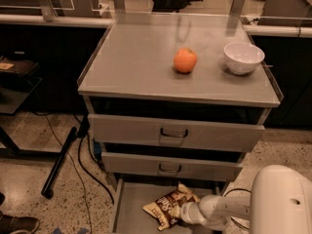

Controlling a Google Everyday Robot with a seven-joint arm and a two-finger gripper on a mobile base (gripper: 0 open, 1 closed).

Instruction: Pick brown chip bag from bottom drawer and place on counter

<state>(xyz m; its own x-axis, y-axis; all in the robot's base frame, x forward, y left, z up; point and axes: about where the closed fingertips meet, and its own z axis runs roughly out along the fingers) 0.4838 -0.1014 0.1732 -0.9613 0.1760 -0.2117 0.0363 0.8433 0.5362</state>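
Observation:
The brown chip bag (168, 207) is in the open bottom drawer (127, 211), at the lower edge of the camera view, tilted with its lettering facing up. My gripper (184, 213) reaches in from the right on a white arm and is closing on the bag's right end, with the bag still on the drawer floor. The counter (141, 62) is the light grey cabinet top above. The drawer's front part is cut off by the frame edge.
An orange (185, 60) and a white bowl (243, 57) sit on the right half of the counter. Two upper drawers (173, 133) stick out slightly above the bag. My white body (282, 201) stands at the lower right. A black pole and cables (61, 160) lie on the floor at the left.

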